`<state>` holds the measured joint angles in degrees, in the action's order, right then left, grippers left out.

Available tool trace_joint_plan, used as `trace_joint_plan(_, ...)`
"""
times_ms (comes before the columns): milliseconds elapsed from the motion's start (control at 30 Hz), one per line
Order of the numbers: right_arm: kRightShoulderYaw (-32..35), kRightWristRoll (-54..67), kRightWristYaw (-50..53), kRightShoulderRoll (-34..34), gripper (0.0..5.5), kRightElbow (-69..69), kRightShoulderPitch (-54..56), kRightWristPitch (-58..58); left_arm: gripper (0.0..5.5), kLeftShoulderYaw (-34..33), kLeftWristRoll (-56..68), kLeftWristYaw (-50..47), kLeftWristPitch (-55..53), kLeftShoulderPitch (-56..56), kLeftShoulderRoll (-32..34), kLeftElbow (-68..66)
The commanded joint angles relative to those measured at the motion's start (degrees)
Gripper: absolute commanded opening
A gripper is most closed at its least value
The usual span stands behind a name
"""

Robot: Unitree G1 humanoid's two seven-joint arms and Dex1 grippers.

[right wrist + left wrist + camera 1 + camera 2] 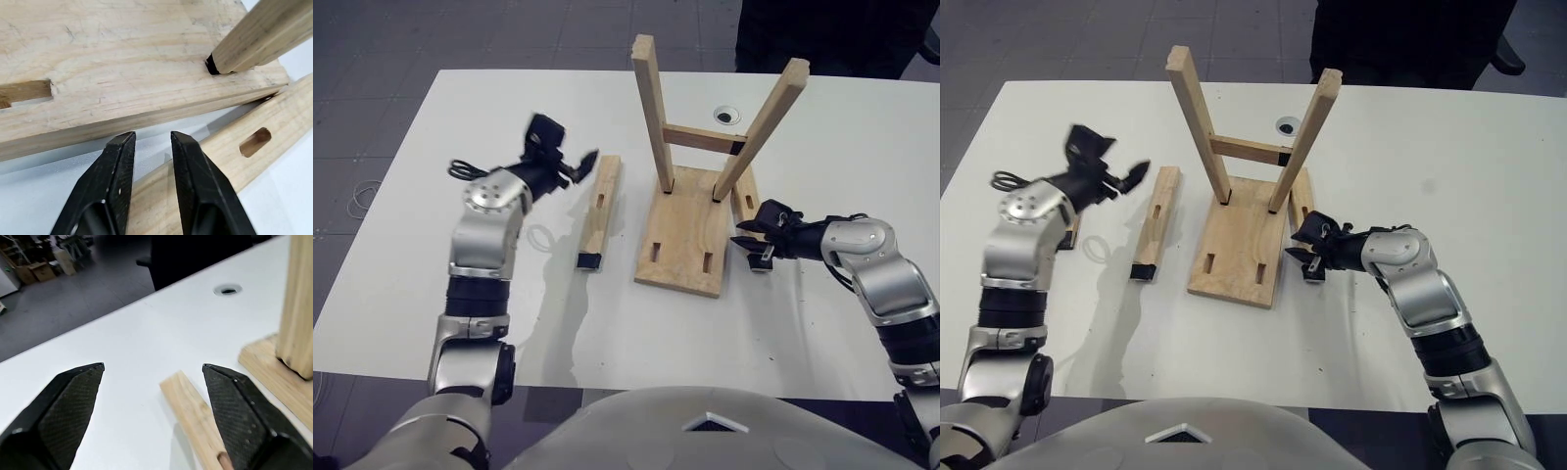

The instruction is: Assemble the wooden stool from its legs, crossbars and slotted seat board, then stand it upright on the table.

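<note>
The slotted seat board (685,230) lies flat mid-table. Two legs (653,108) stand in its far slots, joined by a crossbar (700,138). A loose leg (599,211) lies left of the board. My left gripper (570,162) hovers open just left of that leg's far end (195,416), holding nothing. Along the board's right edge lies another loose leg (745,194) with a slot hole (254,142). My right gripper (752,245) hangs low over its near end (234,161), fingers narrowly open and empty, close to the board's edge (122,112).
A black cable (465,168) and its thin looped shadow (543,235) lie near the left arm. A small wooden piece (1070,233) peeks from behind that arm. A round cable hole (728,116) sits at the table's far side. The near side is bare.
</note>
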<state>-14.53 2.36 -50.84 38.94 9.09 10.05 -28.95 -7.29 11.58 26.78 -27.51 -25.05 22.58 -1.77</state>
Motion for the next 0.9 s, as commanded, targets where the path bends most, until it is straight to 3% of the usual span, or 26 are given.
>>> trace_joint_plan(33,0.3,-0.4,1.3,-0.5,1.31,-0.4,1.7,-1.1,3.74,-6.7,10.9,-5.5,-4.7,-17.1,-6.5,1.8)
trace_joint_plan(133,0.0,-0.5,2.2,-1.2,1.31,-0.6,2.5,-1.6,3.74,-7.2,15.1,-7.4,-6.7,-28.1,-9.1,-1.4)
trace_joint_plan(267,-0.2,-0.5,3.0,-1.6,1.31,-0.1,2.5,-2.1,3.74,-6.5,18.7,-5.2,-9.7,-34.5,-9.3,-7.4)
trace_joint_plan(367,-0.4,-0.6,3.7,-2.0,1.31,0.1,2.7,-2.4,3.74,-5.6,18.0,-5.5,-9.9,-34.4,-9.6,-11.5)
trace_joint_plan(567,-0.6,-0.7,5.5,-2.9,1.31,1.4,1.7,-3.5,3.74,-0.8,15.9,-10.1,-9.3,-27.5,-16.3,-8.3)
trace_joint_plan(900,-0.9,-0.5,6.3,-2.8,1.31,3.2,-0.1,-4.6,3.74,1.2,13.2,-9.7,-7.6,-27.0,-15.6,-7.8)
